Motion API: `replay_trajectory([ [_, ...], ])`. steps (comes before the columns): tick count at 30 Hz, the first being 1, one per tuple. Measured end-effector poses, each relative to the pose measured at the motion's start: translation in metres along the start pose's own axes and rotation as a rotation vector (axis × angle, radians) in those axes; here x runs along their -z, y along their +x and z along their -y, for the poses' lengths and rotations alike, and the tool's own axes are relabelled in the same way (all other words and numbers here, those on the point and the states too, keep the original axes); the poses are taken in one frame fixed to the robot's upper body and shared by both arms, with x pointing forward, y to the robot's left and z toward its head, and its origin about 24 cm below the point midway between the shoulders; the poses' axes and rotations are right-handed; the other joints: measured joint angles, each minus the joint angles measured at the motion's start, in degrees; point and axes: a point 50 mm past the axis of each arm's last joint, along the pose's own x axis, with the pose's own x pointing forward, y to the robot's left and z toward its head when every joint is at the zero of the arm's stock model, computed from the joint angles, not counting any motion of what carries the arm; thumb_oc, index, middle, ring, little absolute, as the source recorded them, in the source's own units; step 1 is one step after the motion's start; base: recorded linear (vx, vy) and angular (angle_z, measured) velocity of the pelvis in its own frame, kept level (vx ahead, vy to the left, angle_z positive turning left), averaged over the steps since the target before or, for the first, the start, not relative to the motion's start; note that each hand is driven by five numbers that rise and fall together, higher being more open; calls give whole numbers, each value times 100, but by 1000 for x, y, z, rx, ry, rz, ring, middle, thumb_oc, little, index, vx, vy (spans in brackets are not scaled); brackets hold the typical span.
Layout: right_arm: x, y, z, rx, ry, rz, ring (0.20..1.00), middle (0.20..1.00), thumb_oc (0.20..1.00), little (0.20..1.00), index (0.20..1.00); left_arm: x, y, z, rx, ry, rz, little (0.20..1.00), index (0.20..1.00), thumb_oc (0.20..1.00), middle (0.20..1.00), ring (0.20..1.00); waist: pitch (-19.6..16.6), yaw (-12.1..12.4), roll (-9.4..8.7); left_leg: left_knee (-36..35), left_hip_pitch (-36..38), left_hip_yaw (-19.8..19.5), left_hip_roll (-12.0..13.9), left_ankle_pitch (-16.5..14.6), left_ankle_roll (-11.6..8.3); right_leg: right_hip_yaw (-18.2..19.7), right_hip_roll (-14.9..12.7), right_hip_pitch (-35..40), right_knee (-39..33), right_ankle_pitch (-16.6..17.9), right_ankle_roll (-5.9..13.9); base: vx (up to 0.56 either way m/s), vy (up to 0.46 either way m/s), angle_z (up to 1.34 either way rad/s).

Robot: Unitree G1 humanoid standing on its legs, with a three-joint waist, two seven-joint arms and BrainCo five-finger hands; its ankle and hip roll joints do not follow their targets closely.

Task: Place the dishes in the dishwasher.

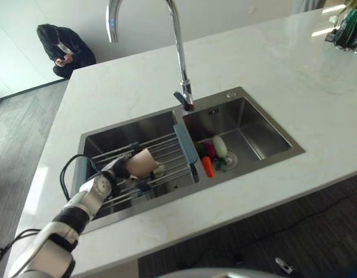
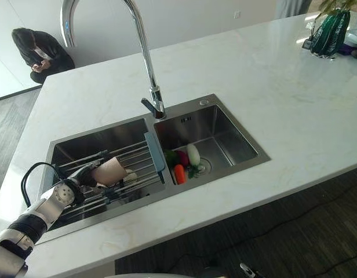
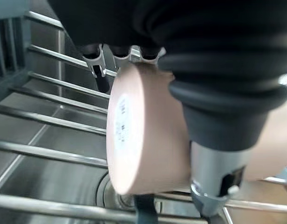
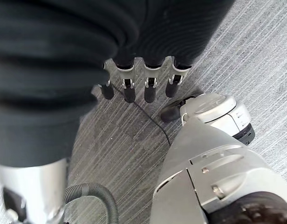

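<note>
Spanning the white counter [image 1: 294, 75], a double sink [image 2: 233, 130] carries a wire rack [image 1: 161, 152] over its left basin. Vegetables [image 2: 184, 159] lie in the right basin. The left hand [image 1: 117, 169] is open around a beige cup [image 1: 142, 162] on the rack; the right hand [image 4: 134, 79] hangs with fingers relaxed.

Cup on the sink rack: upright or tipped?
Tipped. The cup lies on its side across the rack, left hand open round it.

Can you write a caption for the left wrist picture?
Left hand open around a pale pink round cup over the metal-bar sink rack.
</note>
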Motion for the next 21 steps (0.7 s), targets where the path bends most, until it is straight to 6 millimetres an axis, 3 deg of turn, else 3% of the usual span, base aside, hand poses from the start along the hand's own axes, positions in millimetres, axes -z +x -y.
replay_trajectory([
  [21,-7,2,-4,-1,-9,14,1000,1000,1000,1000,1000,8,8,-3,8,-31,-145,1000,1000,1000,1000,1000,107,-141,167,0,-79,31,-6,-1,-1,35,-4,-104,-1,-6,50,0,0,0],
])
